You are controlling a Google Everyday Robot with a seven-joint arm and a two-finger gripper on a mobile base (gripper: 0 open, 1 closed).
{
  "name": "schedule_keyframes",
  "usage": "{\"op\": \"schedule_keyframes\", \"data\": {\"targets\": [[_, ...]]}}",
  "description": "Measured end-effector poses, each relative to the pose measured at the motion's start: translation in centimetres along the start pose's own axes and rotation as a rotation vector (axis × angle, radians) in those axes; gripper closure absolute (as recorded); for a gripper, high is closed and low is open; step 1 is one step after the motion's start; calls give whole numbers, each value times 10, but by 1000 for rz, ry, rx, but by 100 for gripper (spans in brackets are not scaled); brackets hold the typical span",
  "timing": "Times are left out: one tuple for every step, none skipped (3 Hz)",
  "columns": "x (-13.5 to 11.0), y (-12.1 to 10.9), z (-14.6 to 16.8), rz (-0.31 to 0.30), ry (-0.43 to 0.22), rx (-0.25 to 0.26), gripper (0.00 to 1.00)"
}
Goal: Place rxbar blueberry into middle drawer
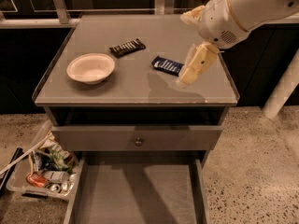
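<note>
The rxbar blueberry [167, 65], a dark blue wrapper with white lettering, lies flat on the cabinet top [140, 85], right of centre. My gripper [186, 80] hangs from the white arm just right of the bar, well above the top, and holds nothing that I can see. The middle drawer [136, 190] is pulled out below the cabinet, a wide grey tray with a bare flat floor and thin side walls.
A white bowl [91, 68] sits on the left of the top and a black-brown bar [127, 47] behind it. A closed drawer front with a round knob [138, 141] is above the open tray. A bin of cans [44, 174] is on the floor at left, and a white post [282, 90] at right.
</note>
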State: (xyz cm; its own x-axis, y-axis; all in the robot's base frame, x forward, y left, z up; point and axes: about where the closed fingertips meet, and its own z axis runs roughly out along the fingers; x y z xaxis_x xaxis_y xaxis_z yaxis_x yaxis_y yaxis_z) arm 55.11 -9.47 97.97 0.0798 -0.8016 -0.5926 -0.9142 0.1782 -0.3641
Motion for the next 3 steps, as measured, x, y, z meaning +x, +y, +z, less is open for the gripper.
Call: {"op": "schedule_keyframes", "data": {"targets": [[10, -22, 28, 38, 1, 10, 0], [28, -34, 55, 106, -1, -8, 0], [52, -41, 79, 181, 8, -33, 0]]}}
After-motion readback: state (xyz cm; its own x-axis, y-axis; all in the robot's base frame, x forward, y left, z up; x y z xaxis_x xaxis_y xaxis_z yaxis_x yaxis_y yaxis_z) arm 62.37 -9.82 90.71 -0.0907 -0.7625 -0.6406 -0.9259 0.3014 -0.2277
